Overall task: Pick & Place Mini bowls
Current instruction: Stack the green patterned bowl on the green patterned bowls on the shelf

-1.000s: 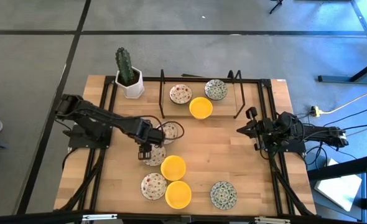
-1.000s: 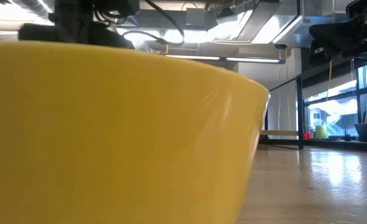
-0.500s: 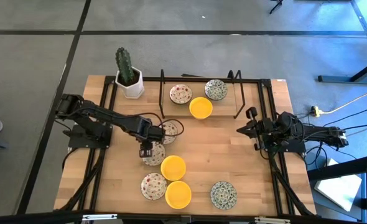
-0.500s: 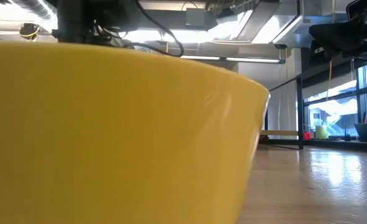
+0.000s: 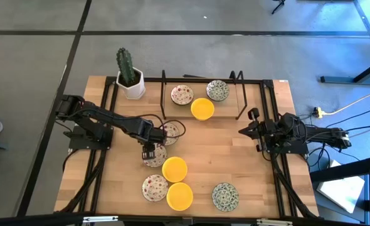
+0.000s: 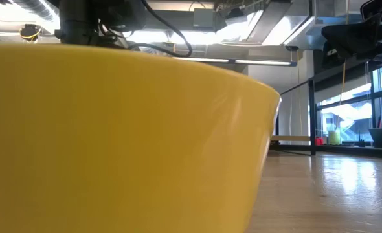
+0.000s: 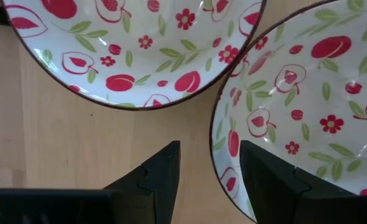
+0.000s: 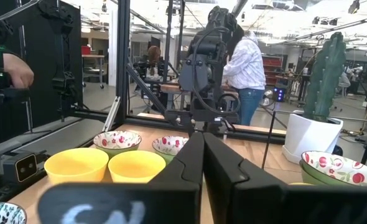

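My left gripper [image 5: 148, 150] points straight down, open, over a cream bowl with red flowers [image 5: 155, 157] at the table's left middle. In the left wrist view my left gripper [image 7: 209, 148] straddles that bowl's rim [image 7: 213, 134]: one finger [image 7: 265, 177] over the inside, the other [image 7: 162, 174] over the wood outside, with a gap on each side. A second floral bowl [image 7: 134, 50] sits just beyond. Two yellow bowls [image 5: 174, 168] [image 5: 179, 195], a floral one [image 5: 153, 187] and a grey-green one [image 5: 224, 196] rest on the near half. My right gripper [image 8: 202, 134] waits shut at the right edge.
A black wire frame [image 5: 163, 94] at the far side encloses a floral bowl [image 5: 182, 95], a grey-green bowl [image 5: 217, 90] and a yellow bowl [image 5: 202, 108]. A white cactus pot [image 5: 133, 85] stands at the far left. A yellow bowl [image 6: 113, 142] fills the low view. People stand beyond the table [image 8: 249, 68].
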`<control>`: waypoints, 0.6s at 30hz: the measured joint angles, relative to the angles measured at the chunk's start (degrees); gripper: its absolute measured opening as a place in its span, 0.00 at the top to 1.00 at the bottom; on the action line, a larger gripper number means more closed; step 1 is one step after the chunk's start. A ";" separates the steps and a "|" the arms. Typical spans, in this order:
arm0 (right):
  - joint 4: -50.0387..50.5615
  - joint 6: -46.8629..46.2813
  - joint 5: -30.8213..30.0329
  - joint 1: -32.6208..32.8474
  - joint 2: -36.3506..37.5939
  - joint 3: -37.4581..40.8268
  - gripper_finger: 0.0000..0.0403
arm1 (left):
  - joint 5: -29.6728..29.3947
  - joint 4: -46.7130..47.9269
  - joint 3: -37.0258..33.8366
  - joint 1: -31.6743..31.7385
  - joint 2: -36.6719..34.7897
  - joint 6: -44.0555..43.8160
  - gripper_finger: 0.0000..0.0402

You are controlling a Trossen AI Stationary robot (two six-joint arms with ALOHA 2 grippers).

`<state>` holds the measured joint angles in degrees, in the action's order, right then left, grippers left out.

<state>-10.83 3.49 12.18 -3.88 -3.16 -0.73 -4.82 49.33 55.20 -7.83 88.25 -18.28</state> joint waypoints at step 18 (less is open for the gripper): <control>-0.02 0.13 -0.04 0.00 0.00 0.00 0.97 | -0.17 -0.58 -0.02 -1.20 1.44 -1.07 0.62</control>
<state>-10.85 3.62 12.14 -3.88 -3.16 -0.73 -4.99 48.75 55.18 -9.03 89.69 -19.35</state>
